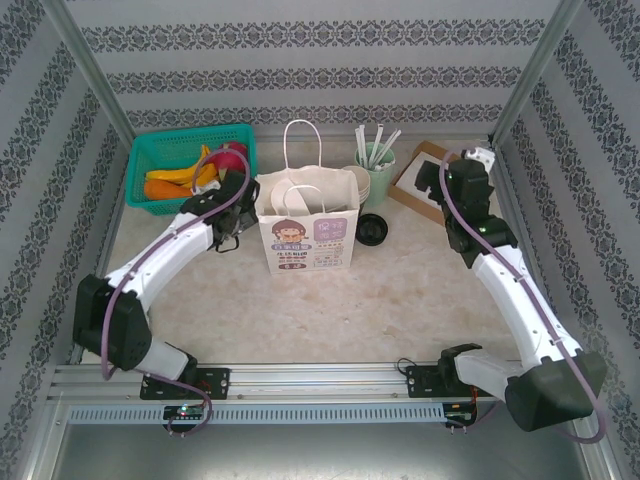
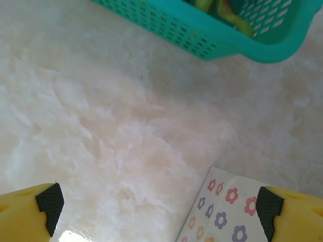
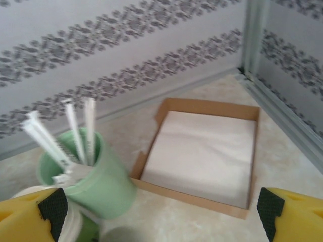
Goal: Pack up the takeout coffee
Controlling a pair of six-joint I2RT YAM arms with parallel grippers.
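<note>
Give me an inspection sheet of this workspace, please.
Surface: pale marbled table.
Job's things: black lid, lying flat, beside the paper bag, not packed.
Clutter: teal basket, straw tumbler, cream cups, cardboard tray along the back.
Grippers: left gripper open by the bag; right gripper open facing the tumbler; both empty.
Cables: purple cable along each arm.
Surroundings: patterned walls, metal posts.

Black lid lying flat beside paper bag (image 1: 308, 235)
</note>
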